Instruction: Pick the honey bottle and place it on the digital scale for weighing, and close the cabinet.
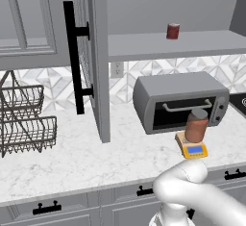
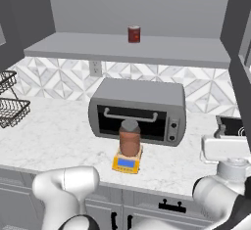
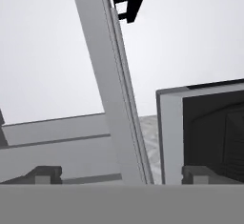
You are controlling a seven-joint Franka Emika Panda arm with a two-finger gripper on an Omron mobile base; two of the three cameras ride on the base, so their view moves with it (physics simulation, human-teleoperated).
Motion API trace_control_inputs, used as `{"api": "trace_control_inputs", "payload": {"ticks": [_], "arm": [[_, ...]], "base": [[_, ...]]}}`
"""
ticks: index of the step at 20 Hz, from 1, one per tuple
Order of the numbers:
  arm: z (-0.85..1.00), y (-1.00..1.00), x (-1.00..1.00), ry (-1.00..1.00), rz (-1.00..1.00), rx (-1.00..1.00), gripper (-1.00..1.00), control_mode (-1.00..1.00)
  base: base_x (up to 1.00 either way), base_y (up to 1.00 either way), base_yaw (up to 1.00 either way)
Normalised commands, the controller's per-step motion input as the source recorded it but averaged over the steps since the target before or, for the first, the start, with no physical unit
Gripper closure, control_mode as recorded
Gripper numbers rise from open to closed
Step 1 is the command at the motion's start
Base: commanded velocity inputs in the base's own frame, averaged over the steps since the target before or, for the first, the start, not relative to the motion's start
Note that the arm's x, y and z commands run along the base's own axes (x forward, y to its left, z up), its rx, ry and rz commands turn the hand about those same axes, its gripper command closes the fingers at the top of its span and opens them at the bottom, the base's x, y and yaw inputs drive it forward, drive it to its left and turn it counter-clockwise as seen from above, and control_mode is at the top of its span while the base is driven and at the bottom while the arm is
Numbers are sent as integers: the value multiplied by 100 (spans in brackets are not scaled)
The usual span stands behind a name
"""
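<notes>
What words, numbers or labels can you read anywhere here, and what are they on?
None can be read.
Scale: blue display, no digits can be made out.
Red can on the shelf: label too small to read.
Toaster oven: its knob panel is too small to read.

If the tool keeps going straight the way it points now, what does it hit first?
Most likely the edge of the open cabinet door, which runs up between the open tool's fingertips in the hand view. Depth is unclear, so I can't say how near it is.
</notes>
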Motion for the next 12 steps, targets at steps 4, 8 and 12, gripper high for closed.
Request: {"api": "trace_control_inputs", "payload": {"ticks": [4, 8, 12], "arm": [[0, -56, 0, 6, 0, 5, -100, -100], [-12, -46, 0, 4, 0, 1, -100, -100], [-8, -56, -2, 13, 0, 3, -100, -100]], "base": [[0, 0, 0], [0, 0, 0], [0, 0, 0]]}}
